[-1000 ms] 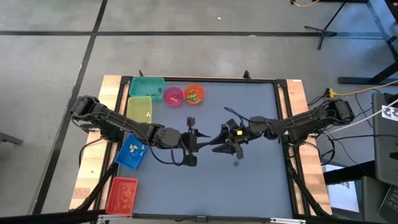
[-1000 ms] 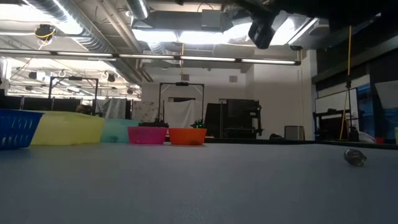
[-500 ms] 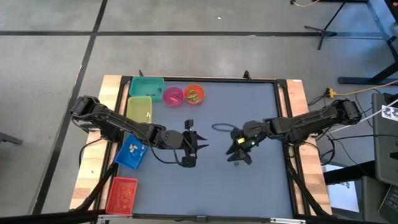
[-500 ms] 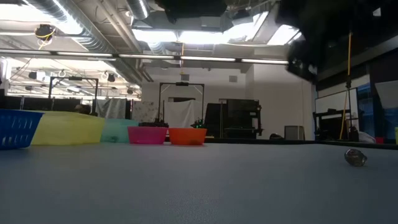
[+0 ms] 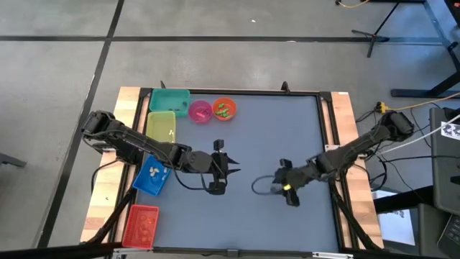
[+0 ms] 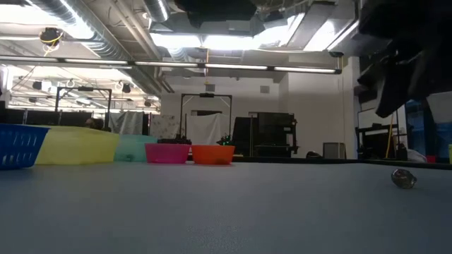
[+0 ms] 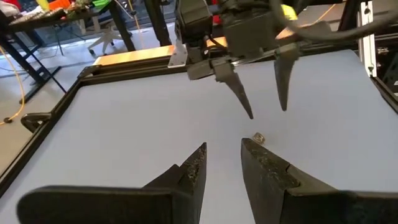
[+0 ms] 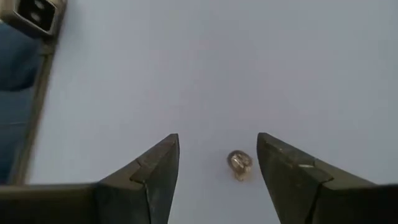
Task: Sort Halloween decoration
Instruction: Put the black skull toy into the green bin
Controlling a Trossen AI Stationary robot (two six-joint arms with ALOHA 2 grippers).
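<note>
At table centre-right: the right gripper (image 8: 217, 168) hangs low over the grey mat (image 5: 287, 129), jaws spread wide and empty, above one small pale rounded trinket (image 8: 239, 165) that lies loose on the mat below the fingers, touched by neither.
Left of it: the left gripper (image 7: 222, 163) waits near mid-table, jaws part-way apart with nothing seen between them.
Bins at the far left: teal bin (image 5: 169, 99), yellow bin (image 5: 161, 124), pink round bowl (image 5: 200, 111) and orange round bowl (image 5: 224, 108) hold small pieces; blue bin (image 5: 152, 175) and red bin (image 5: 141, 224) along the left edge hold some too.
Progress: judged nearly done; this trinket appears to be the only one left on the mat.
Unclear: the trinket's colour and kind; bin contents too small to identify.
</note>
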